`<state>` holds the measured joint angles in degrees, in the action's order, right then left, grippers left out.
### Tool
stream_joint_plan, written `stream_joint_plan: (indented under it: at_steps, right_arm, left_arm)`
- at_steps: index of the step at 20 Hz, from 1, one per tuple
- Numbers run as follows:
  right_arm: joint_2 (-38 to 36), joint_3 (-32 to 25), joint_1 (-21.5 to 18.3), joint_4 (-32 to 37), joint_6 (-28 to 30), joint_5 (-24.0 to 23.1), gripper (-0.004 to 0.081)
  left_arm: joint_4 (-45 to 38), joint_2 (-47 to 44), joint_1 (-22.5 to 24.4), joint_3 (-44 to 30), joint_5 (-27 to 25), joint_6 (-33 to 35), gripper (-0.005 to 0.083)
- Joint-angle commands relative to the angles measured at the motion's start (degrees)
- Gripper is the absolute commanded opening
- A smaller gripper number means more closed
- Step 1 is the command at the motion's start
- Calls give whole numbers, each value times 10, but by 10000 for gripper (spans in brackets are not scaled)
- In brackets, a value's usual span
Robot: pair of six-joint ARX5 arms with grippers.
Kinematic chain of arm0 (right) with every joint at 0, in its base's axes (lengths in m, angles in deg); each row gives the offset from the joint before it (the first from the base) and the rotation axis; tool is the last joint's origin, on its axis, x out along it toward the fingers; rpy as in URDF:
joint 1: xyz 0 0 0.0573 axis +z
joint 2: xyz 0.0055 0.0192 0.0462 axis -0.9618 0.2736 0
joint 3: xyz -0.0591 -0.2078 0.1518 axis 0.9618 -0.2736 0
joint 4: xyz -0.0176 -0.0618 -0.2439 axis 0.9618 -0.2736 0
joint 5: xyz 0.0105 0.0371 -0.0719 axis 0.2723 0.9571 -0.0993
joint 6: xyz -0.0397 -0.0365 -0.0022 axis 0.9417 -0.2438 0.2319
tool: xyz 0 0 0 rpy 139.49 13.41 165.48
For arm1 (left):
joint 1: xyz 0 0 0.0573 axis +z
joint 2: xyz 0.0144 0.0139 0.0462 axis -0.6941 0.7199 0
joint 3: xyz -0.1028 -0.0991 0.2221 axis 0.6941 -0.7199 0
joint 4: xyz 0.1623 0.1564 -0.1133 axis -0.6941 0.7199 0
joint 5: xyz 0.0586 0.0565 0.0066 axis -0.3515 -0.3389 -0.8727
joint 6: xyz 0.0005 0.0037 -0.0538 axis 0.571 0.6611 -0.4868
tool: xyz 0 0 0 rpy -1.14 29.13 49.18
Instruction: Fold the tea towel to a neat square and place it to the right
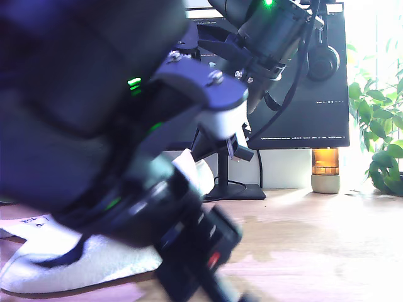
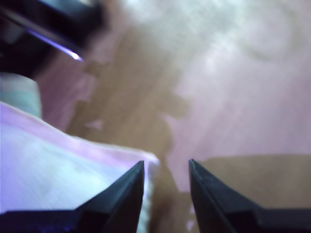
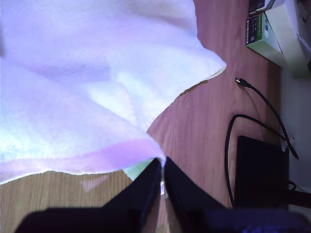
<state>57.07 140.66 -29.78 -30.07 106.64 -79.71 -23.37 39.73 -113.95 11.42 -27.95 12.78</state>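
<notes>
Tea towel corner pinched between my second gripper fingers.

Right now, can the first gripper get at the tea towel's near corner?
Probably yes: my first gripper is open, the tea towel corner lies beside one fingertip, and only bare wooden table lies around it.

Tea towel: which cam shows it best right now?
Second wrist view: the tea towel fills most of the frame, its pink-striped edge pinched in my second pincer. The first wrist view shows only one corner beside my open first pincer. In the exterior view the arms hide most of it.
</notes>
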Motion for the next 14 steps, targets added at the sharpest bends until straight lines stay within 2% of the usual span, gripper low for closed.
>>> stream_joint_plan:
  at_steps: [1, 6, 11, 12, 14]
  right_arm:
    - [9, 3, 2, 3, -5, 2, -13]
    - [9, 3, 2, 6, -7, 2, -13]
    - [9, 3, 1, 10, -7, 2, -13]
    - [9, 3, 1, 10, -7, 2, -13]
    - [9, 3, 1, 10, -7, 2, -13]
  left_arm:
    - [3, 20, 17, -1, 1, 2, 256]
    - [7, 25, 61, -1, 26, 0, 256]
    - [28, 25, 74, -1, 75, -1, 245]
    - [33, 25, 74, -1, 84, 0, 212]
    - [41, 25, 76, -1, 95, 0, 85]
